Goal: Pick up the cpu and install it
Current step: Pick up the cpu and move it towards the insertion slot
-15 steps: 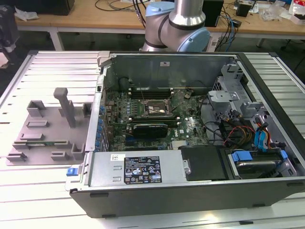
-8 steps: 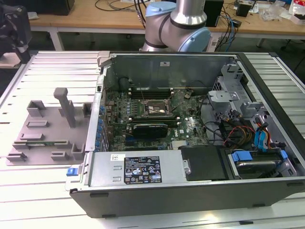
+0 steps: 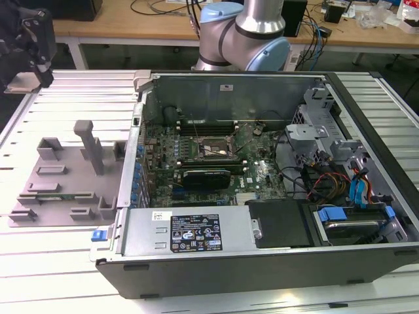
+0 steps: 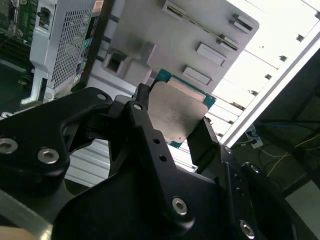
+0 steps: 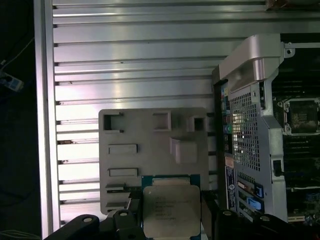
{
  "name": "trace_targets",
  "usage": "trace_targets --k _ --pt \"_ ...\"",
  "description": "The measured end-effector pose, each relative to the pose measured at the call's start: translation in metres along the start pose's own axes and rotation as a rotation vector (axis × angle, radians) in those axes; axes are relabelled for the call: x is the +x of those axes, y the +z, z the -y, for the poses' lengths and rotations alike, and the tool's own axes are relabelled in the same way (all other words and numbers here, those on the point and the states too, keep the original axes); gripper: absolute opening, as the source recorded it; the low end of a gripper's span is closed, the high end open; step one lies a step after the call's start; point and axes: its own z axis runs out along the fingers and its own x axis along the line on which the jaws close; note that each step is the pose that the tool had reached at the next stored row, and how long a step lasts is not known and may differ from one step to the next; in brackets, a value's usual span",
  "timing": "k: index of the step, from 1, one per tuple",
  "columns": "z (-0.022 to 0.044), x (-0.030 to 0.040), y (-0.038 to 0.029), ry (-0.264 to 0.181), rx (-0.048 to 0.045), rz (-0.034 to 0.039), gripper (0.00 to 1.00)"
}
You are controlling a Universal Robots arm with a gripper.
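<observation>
The cpu (image 5: 171, 210) is a flat square chip with a silver-grey metal top and a green rim. My gripper (image 5: 171, 219) is shut on it, one black finger (image 4: 141, 102) on each of two opposite edges. In the second wrist view the cpu (image 4: 176, 111) hangs tilted between the fingers, above the grey fixture plate (image 4: 165, 45). In the exterior view my gripper (image 3: 33, 49) is raised over the far corner of the table at the exterior view's left, well away from the open computer case. The black cpu socket (image 3: 216, 149) lies bare on the motherboard inside the case.
The grey plastic fixture (image 3: 65, 176) with upright blocks stands on the slatted aluminium table (image 3: 59, 261), beside the case wall (image 3: 134, 163). Inside the case are cables (image 3: 327, 180), a drive bay (image 3: 350, 222) and a black card (image 3: 206, 176). The arm's base (image 3: 245, 39) rises behind the case.
</observation>
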Motion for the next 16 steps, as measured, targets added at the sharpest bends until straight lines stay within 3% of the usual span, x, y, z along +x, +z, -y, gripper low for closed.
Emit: trace_targets --k 11,16 --pt "-0.0008 -0.0161 0.0007 0.0 0.0 -0.0001 0.55" --pt "-0.0014 -0.029 0.0014 0.0 0.0 0.0 0.55"
